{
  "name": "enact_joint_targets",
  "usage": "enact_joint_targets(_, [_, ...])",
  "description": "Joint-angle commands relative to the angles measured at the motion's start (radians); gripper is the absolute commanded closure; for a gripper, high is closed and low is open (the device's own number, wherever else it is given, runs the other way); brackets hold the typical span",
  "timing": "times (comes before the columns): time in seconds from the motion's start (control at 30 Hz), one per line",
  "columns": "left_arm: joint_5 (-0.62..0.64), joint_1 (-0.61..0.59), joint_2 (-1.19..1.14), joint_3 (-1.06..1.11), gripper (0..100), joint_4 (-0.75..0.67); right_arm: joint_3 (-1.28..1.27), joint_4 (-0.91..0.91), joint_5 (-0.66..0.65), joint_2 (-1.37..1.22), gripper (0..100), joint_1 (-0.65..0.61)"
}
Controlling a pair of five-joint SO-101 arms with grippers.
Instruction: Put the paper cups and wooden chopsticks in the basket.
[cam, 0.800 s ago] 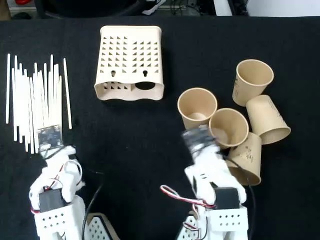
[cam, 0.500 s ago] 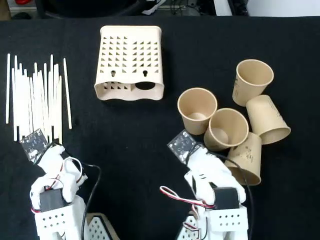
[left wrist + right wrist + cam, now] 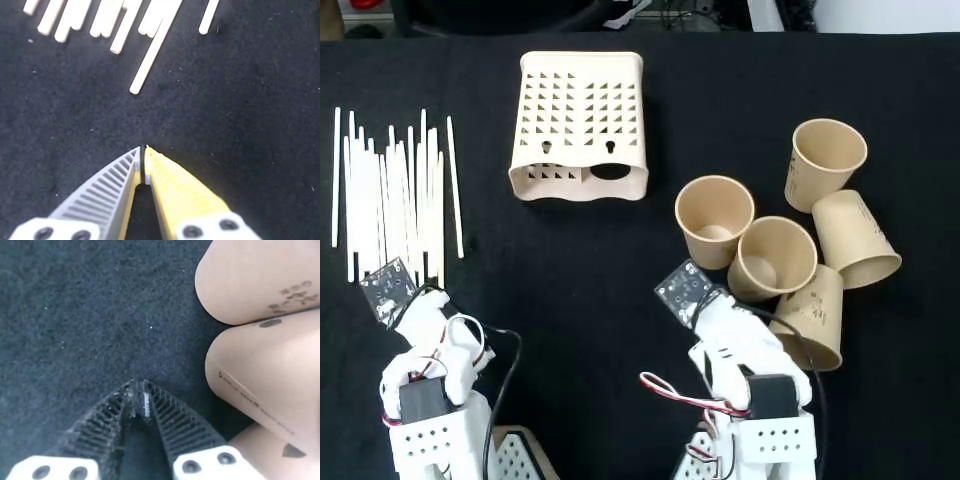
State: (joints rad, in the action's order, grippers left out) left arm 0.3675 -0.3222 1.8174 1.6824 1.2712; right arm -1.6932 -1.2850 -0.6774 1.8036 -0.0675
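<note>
Several wooden chopsticks (image 3: 395, 200) lie side by side at the table's left. Their near ends (image 3: 150, 50) show just ahead of my left gripper (image 3: 143, 148), which is shut and empty over the black cloth. Several paper cups (image 3: 777, 255) cluster at the right, some upright and some on their sides. Two cup walls (image 3: 270, 375) lie close beside my right gripper (image 3: 138, 385), also shut and empty. The cream perforated basket (image 3: 582, 110) rests at the back centre. The left arm (image 3: 420, 350) and right arm (image 3: 740, 350) stand at the front edge.
Black cloth covers the whole table (image 3: 570, 260). A bare stretch lies between the basket, the chopsticks and the cups. Cables trail from the arm bases (image 3: 670, 395) at the front.
Both wrists swung leftward early on: the left one toward the near ends of the chopsticks, the right one away from the cups. Since half a second ago nothing has moved.
</note>
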Motion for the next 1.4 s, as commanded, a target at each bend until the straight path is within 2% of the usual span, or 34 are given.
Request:
enact_joint_targets(0.0, [0.006,0.012,0.005,0.016,97,0.005,0.007,0.003,-0.009,0.062,98.5,-0.012])
enact_joint_targets(0.77, [0.006,0.012,0.005,0.016,97,0.005,0.015,0.025,-0.011,0.064,98.4,-0.023])
enact_joint_targets(0.9, [0.006,0.012,0.005,0.016,97,0.005,0.113,0.063,-0.011,0.064,98.4,-0.097])
enact_joint_targets(1.17, [0.006,0.012,0.005,0.016,97,0.005,0.424,0.114,-0.002,0.053,98.2,-0.342])
enact_joint_targets(1.3, [0.006,0.012,0.005,0.016,97,0.005,0.432,0.175,0.0,0.015,86.4,-0.344])
enact_joint_targets(1.37, [0.006,0.012,0.005,0.016,97,0.005,0.449,0.201,0.0,-0.064,83.6,-0.344])
